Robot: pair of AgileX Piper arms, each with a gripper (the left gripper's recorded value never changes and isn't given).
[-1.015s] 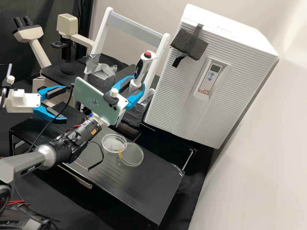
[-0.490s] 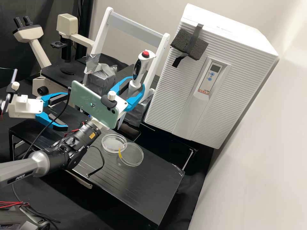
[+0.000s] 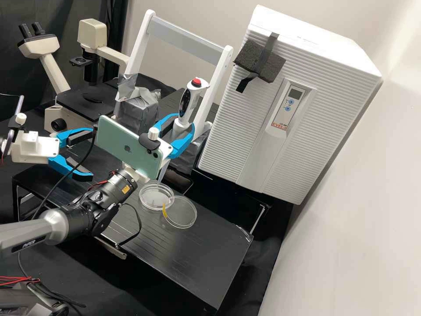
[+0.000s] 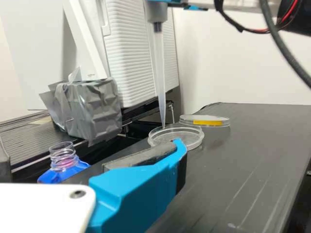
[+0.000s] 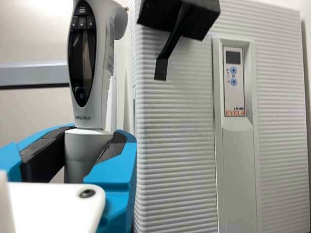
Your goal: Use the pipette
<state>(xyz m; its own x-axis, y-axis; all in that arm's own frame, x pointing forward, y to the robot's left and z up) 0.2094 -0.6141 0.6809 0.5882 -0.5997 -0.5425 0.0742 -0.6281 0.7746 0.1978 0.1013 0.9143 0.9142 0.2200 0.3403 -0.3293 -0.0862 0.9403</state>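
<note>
My right gripper [image 3: 175, 131] is shut on the white electronic pipette [image 3: 187, 103], which stands upright with its red button on top. In the right wrist view the blue fingers [image 5: 114, 165] clamp the pipette [image 5: 92, 63] low on its grip. Its clear tip [image 4: 160, 82] hangs just above an open petri dish [image 3: 155, 195] on the black platform [image 3: 197, 259]. A second dish [image 3: 180, 211] with a yellow strip lies touching the first. My left gripper [image 3: 81, 151] stands open at the platform's left end, holding nothing.
A white ribbed machine [image 3: 289, 101] stands right of the dishes. A white frame [image 3: 184, 39], a tape-wrapped block [image 3: 136, 103] and a microscope [image 3: 48, 66] are behind. A small blue bottle [image 4: 63, 162] sits near the block. A mint-green phone [image 3: 127, 147] rides on the right arm.
The right arm has carried the pipette down and to the left, bringing its tip down over the open dish. The left gripper shifted slightly right and down, then stayed still.
</note>
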